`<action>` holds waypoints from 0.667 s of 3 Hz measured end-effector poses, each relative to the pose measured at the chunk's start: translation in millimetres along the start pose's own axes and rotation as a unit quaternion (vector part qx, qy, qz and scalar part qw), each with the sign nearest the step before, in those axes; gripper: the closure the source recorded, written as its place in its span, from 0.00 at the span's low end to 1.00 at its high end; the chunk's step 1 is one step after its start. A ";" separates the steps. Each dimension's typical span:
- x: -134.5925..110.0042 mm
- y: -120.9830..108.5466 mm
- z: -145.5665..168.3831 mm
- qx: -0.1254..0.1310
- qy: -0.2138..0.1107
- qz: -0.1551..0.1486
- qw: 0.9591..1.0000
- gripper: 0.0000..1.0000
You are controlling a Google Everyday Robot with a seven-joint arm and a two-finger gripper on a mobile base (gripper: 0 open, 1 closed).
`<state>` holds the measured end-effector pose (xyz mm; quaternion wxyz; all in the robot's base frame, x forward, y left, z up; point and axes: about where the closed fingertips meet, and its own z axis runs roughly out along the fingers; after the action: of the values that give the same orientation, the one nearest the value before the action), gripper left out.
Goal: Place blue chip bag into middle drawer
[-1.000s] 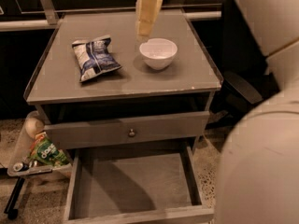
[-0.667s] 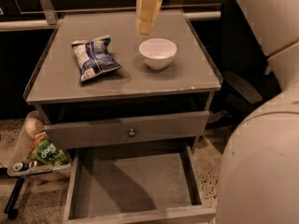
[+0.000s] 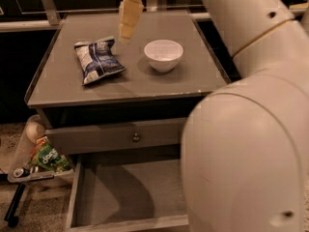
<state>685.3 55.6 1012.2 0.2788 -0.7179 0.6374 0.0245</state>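
While my gripper hangs over the cabinet top, between blue chip bag and white bowl, I cannot tell whether it is clenched or released | bag lies on the top, ungrasped | middle drawer stands pulled out below, its right part hidden behind my arm

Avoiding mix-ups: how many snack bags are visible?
2: blue chip bag on the tabletop, near the gripper; green snack bag low left, beside the middle drawer. Arm may hide more.
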 end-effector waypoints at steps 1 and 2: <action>-17.9 -21.9 63.2 -0.027 -0.006 0.001 1.000 0.00; -19.6 -26.0 66.0 -0.021 -0.010 0.002 1.000 0.00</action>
<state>726.9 102.5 973.8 0.2702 -0.7220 0.6353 0.0458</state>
